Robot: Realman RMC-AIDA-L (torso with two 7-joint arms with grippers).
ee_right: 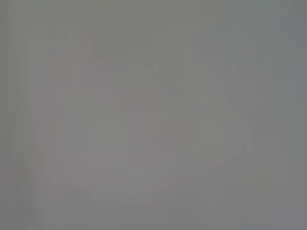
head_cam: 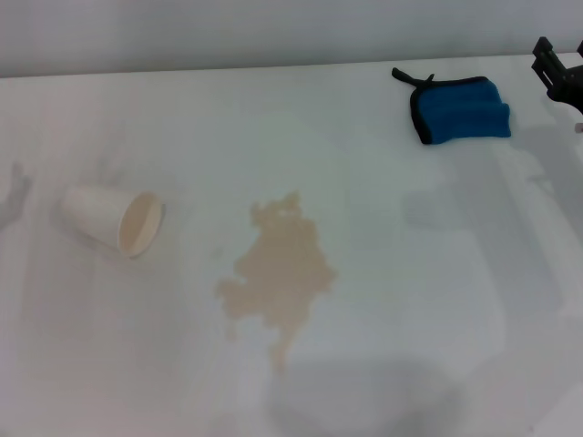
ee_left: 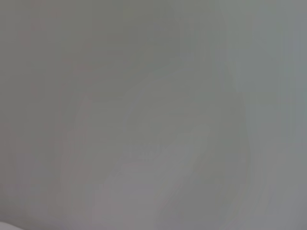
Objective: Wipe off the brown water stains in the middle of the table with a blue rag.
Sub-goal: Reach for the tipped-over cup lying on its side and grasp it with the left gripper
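Observation:
The brown water stains (head_cam: pixel 282 269) spread as a pale tan, ragged puddle in the middle of the white table (head_cam: pixel 437 300), with a thin tail toward the near edge. The blue rag (head_cam: pixel 460 109) lies folded at the far right, its black loop tab pointing left. My right gripper (head_cam: pixel 557 71) shows as a black part at the right edge of the head view, just right of the rag and apart from it. The left gripper is out of view. Both wrist views show only a plain grey surface.
A white paper cup (head_cam: pixel 114 221) lies on its side at the left, its tan inside facing right toward the stain. A wall runs along the table's far edge.

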